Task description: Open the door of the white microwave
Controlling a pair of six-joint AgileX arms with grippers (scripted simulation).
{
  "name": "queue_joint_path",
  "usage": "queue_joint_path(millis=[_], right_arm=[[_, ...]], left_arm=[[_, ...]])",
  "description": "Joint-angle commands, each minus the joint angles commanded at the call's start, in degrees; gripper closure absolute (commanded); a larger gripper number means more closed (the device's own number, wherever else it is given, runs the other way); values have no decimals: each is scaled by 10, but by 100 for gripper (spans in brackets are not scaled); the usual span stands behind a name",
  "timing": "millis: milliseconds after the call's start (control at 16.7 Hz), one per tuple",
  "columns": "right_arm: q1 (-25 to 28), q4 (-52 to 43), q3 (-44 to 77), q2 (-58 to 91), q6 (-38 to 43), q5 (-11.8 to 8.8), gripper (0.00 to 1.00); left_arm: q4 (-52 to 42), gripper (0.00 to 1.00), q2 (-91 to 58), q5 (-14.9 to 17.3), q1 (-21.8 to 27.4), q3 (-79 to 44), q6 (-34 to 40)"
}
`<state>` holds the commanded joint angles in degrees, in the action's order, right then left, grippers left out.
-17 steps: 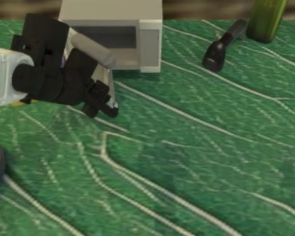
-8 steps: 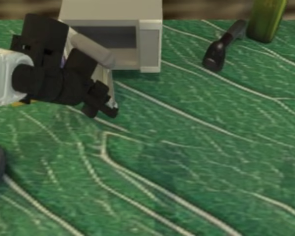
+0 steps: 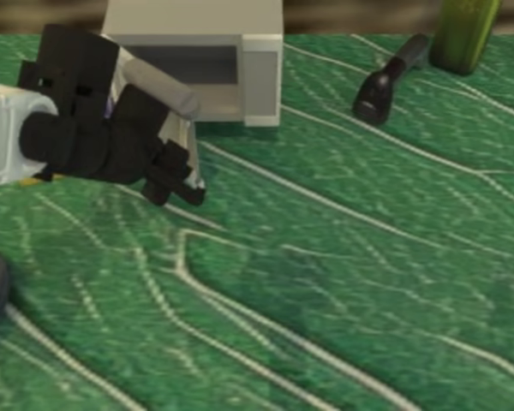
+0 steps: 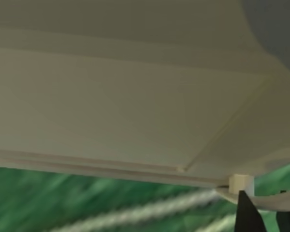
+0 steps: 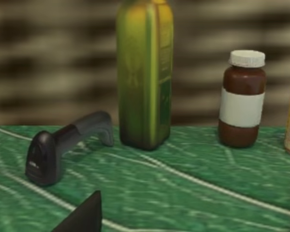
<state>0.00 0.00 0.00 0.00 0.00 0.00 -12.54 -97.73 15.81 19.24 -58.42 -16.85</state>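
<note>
Barely shifted, left jaws reach level at the swung-out door; their spread seems hidden.

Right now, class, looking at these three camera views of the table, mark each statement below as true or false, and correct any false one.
1. The door of the white microwave is swung open. True.
2. The left gripper is at the door's outer edge. True.
3. The brown jar lies tipped over on the cloth. False: it stands upright, white cap on top.
4. The black handheld scanner lies on the table's left side. False: it lies on the right, next to the green bottle.
5. The table is covered in plain red cloth. False: the cover is green with pale lines.
</note>
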Motion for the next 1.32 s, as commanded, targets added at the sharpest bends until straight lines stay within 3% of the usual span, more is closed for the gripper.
queue_joint_path(millis=[1320], right_arm=[[0,0,0,0,0,0,0]], left_arm=[[-14,100,6,31,-19,5,-42]])
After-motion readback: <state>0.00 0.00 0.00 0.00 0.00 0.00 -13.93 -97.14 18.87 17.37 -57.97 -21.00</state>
